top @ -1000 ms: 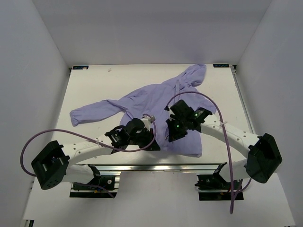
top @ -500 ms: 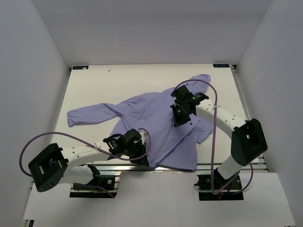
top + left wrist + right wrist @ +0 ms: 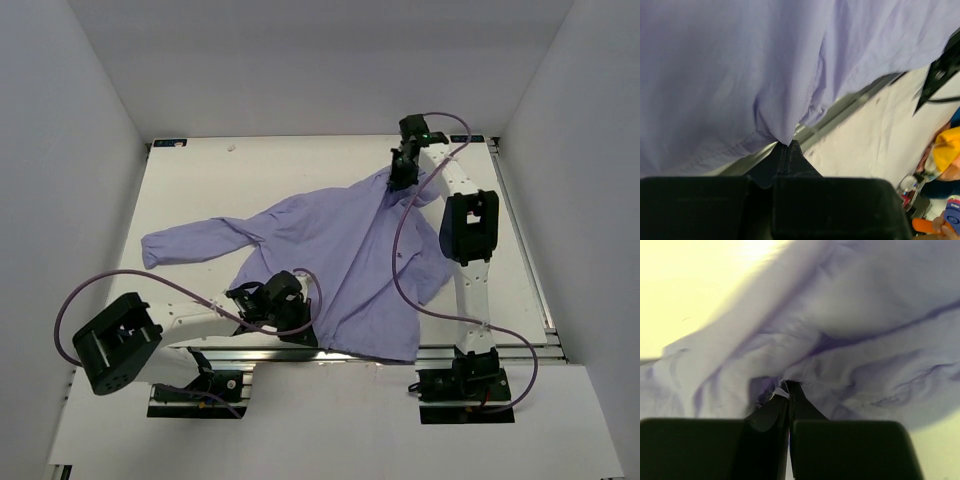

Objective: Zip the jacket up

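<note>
The lavender jacket [image 3: 330, 250] lies stretched on a slant across the table, with one sleeve [image 3: 185, 243] trailing to the left. My right gripper [image 3: 398, 183] is far back at the jacket's top end and is shut on the fabric [image 3: 865, 315] there. A small white piece shows at its tips [image 3: 788, 387]. My left gripper [image 3: 300, 322] is at the near edge, shut on the bottom hem. In the left wrist view the cloth [image 3: 740, 65] puckers into a point at the closed tips [image 3: 785, 146]. I cannot make out the zipper.
The white table [image 3: 200, 180] is walled in at the back and on both sides. A metal rail [image 3: 260, 355] runs along the near edge, just under the hem. A small white speck [image 3: 231, 147] sits at the back left. Coloured clutter [image 3: 947, 150] lies beyond the table.
The right arm has swung from mid-table to the back right, while the jacket's top end has slid somewhat toward the near edge. The left gripper has pulled the hem toward the near edge, so the jacket lies stretched longer.
</note>
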`<state>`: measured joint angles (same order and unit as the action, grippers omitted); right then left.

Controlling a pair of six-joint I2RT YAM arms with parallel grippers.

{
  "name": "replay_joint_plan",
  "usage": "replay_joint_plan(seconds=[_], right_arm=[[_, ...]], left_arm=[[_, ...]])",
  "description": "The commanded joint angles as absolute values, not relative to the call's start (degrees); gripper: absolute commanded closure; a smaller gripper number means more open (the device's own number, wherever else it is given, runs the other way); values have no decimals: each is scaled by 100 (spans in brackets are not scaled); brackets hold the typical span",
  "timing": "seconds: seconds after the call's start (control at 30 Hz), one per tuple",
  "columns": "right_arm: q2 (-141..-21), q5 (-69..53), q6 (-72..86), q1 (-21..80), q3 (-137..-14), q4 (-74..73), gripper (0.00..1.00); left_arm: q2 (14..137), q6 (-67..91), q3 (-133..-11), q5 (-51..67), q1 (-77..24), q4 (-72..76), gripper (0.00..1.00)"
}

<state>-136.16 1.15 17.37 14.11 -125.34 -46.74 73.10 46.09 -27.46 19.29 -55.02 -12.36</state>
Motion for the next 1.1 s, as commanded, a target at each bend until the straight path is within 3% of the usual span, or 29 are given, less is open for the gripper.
replay_joint_plan(seconds=[0.0, 0.13, 0.37, 0.43, 0.47, 0.5, 0.53, 0.6, 0.63, 0.8, 0.9, 1.07], right_arm=[[-13878, 317, 1898, 739, -13149, -3790, 100], [-13921, 148, 1846, 501, -12920, -2587, 100], [-14124, -307, 1371, 492, -13439, -2022, 100], [-13906, -604, 1266, 518, -13255, -2004, 77], [-13800, -659, 1266, 527, -13132, -1987, 72], [-13694, -781, 1196, 527, -12913, -1969, 60], [-13485, -782, 1126, 527, -12824, -2004, 56], [-13203, -1035, 1003, 536, -12771, -2205, 36], [-13114, -1063, 932, 545, -12771, -2363, 11], [-11931, -845, 861, 527, -12017, -2971, 11], [-10956, -538, 1037, 527, -11112, -2918, 11], [-9381, -36, 1511, 527, -9601, -3252, 11]], left_arm=[[7558, 4614, -2593, 2627, -5572, -1442, 100], [7909, 4562, -2663, 2856, -5555, -1494, 100], [8173, 4396, -2925, 2971, -5204, -1652, 100], [8270, 4255, -3128, 2944, -5054, -1932, 100], [8358, 4080, -3390, 2936, -4906, -2029, 100], [8402, 3991, -3532, 2901, -4843, -2161, 96], [8411, 3834, -3681, 2822, -4799, -2397, 91], [8341, 3675, -4094, 2567, -4755, -2600, 62], [8280, 3596, -4226, 2453, -4755, -2828, 53], [7473, 3481, -4929, 1646, -4720, -3444, 2], [7173, 3577, -5341, 935, -4685, -3883, 2], [7215, 3814, -6335, -1332, -4106, -5061, 2]])
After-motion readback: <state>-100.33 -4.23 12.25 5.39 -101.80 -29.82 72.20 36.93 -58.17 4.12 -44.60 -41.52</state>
